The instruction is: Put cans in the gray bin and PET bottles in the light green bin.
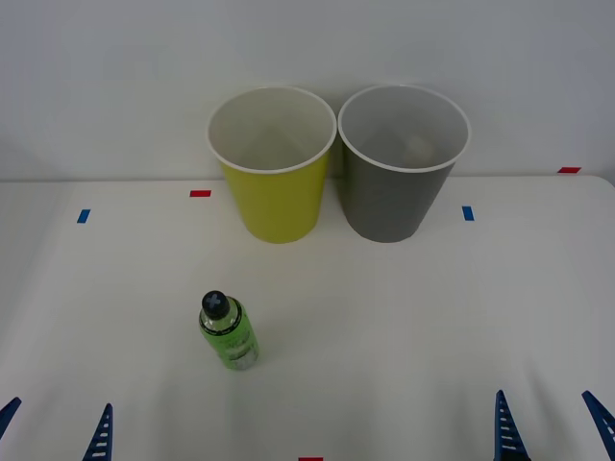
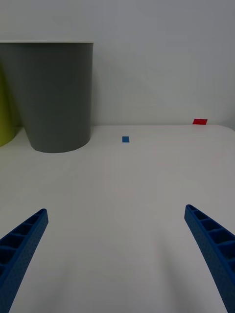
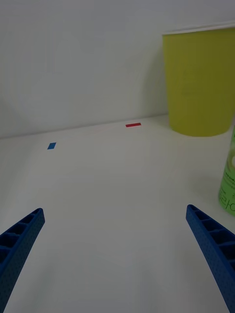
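**Bottle upright, both arms raised at the near edge**

At the near left edge of the tabletop, the left end effector is raised with its blue fingers spread wide and nothing between them. Ahead of it, on the bare white surface, lie a blue tape mark and, farther back, a red tape mark.

Just right of that end effector's line stands the green bottle, upright with its black cap on, well apart from both bins and touching neither end effector. In the left wrist view its labelled side shows at the frame edge, near one finger but clear of it.

At the back of the tabletop, against the white wall, the lime bin stands upright with its white inside showing. Just beside it to the right is the gray bin, also upright; the two rims nearly meet. A second blue mark and a red mark lie right of the gray bin.

At the near right edge, the right end effector is likewise raised and spread apart, holding nothing.
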Tool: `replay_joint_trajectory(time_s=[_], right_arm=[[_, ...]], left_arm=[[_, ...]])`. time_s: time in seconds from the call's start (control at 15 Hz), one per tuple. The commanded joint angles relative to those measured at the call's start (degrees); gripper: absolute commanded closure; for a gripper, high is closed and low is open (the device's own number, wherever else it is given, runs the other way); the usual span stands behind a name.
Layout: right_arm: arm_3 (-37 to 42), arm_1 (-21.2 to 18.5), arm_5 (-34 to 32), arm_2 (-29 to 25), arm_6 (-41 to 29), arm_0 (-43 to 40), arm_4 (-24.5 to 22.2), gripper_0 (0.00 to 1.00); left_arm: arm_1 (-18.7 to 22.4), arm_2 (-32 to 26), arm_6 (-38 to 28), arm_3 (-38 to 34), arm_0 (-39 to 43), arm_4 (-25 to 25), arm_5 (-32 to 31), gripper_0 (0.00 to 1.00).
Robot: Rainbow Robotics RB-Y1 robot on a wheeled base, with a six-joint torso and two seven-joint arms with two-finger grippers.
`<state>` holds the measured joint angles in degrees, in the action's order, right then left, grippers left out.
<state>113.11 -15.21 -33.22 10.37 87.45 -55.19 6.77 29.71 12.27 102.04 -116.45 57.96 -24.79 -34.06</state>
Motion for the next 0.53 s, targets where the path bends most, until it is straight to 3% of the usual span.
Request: replay_joint_trajectory(time_s=[0.07,0.53], right_arm=[[0.00,0.00,0.00,0.00,0.00,0.00,0.00,0.04],[0.00,0.00,0.00,0.00,0.00,0.00,0.00,0.04]], left_arm=[[1.76,1.36,0.00,2.90,-2.42,0.00,-1.18,0.00],[14.76,6.45,-0.09,4.74,-9.98,-0.35,-2.24,0.00]])
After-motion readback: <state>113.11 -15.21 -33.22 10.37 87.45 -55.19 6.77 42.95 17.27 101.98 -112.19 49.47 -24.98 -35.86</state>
